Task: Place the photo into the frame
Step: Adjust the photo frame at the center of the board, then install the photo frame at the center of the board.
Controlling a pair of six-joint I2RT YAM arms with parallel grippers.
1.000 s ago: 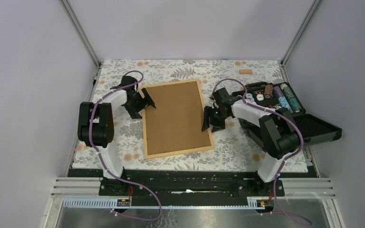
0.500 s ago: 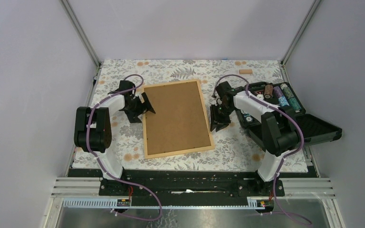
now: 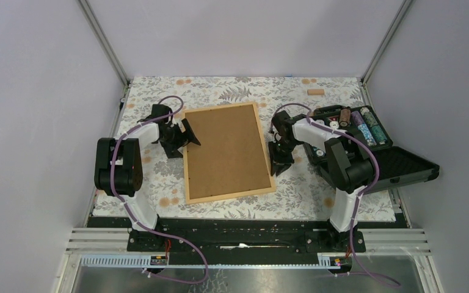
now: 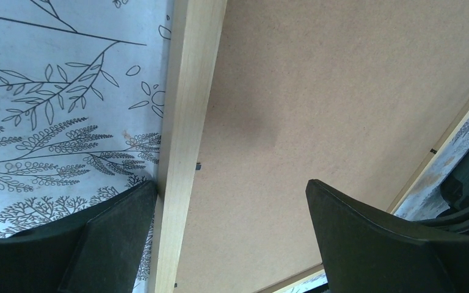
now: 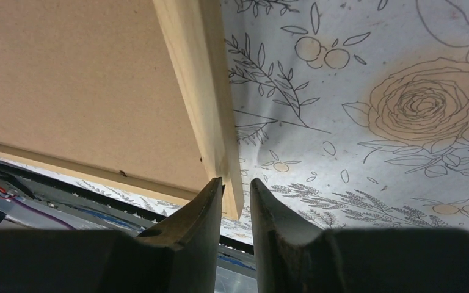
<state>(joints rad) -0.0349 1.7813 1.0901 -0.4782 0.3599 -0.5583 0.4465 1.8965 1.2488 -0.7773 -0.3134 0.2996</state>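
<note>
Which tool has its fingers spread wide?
The left tool, spread far apart across the left rail of the frame; the right tool is narrowed almost together at the right rail.

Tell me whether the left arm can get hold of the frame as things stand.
Probably yes. The left tool stands open astride one rail of the frame, one finger over the floral cloth, the other over the backing board; nothing lies between.

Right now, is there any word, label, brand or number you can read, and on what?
No text is readable. The frame and its brown backing board are bare, the tablecloth shows only flower drawings, and the rolls in the black case are too small to read.
</note>
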